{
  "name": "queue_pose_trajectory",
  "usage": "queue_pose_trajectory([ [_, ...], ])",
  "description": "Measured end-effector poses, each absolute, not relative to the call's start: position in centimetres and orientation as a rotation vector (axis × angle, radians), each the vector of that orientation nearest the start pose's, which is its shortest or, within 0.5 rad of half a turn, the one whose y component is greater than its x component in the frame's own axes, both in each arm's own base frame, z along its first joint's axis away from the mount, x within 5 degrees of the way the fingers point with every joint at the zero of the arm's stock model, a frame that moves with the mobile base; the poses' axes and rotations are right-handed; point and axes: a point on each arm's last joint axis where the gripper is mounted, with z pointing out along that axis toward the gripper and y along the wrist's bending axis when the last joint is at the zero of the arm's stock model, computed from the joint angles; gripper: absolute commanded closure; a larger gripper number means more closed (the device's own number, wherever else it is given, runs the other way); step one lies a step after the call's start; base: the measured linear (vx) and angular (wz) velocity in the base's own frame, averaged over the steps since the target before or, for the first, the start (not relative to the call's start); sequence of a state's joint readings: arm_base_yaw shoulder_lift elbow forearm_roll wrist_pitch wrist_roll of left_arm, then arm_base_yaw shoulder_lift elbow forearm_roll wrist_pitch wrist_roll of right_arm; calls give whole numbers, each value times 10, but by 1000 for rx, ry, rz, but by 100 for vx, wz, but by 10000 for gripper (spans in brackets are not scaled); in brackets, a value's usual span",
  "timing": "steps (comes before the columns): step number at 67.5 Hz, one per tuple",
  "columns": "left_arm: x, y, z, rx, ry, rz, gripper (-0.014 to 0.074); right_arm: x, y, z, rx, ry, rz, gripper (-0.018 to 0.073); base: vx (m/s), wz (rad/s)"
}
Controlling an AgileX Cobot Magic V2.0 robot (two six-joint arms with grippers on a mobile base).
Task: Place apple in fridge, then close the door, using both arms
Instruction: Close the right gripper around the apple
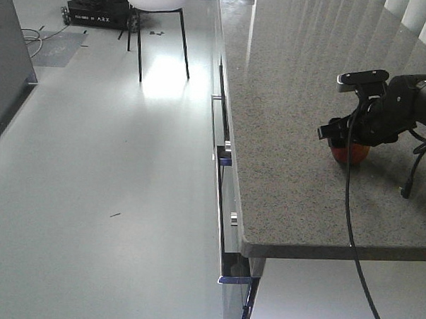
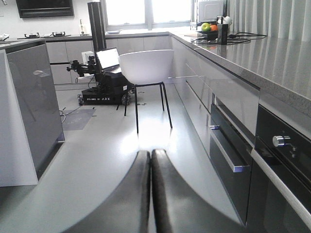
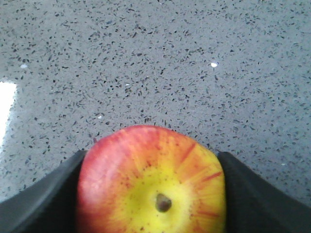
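The red and yellow apple (image 3: pixel 150 179) sits on the speckled grey counter (image 1: pixel 308 79) near its front right part, stem dimple facing the right wrist camera. My right gripper (image 3: pixel 150 154) is shut on it, a black finger (image 3: pixel 53 194) pressed to each side. From the front, the right gripper (image 1: pixel 344 140) covers most of the apple (image 1: pixel 351 154). In the left wrist view my left gripper (image 2: pixel 151 153) hangs over the floor, shut and empty, its pads together. I cannot make out the fridge or its door in these views.
The counter edge has drawers with metal handles (image 1: pixel 227 156) below it. A white chair (image 2: pixel 146 65) and another wheeled robot (image 2: pixel 104 82) stand down the aisle. A glossy grey unit (image 2: pixel 34 107) is on the left, and an oven front (image 2: pixel 286 165) on the right.
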State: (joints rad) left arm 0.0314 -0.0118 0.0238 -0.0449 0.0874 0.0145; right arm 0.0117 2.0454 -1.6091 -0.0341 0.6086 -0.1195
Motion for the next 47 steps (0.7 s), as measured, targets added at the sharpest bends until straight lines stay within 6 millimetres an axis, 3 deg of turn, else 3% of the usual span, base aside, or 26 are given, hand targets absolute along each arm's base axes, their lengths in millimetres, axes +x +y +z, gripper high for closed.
queue_pose_trajectory([
  [18,57,1,198,-46,1582,-2,603,456,4,223,-193,2521,-79,279,0,0],
  [30,57,1,198,-46,1582,-2,603,444,4,253,-174,2501,-64,347,0,0],
  [47,57,1,198,-46,1582,-2,603,407,14,298,-169,2540,38,359,0,0],
])
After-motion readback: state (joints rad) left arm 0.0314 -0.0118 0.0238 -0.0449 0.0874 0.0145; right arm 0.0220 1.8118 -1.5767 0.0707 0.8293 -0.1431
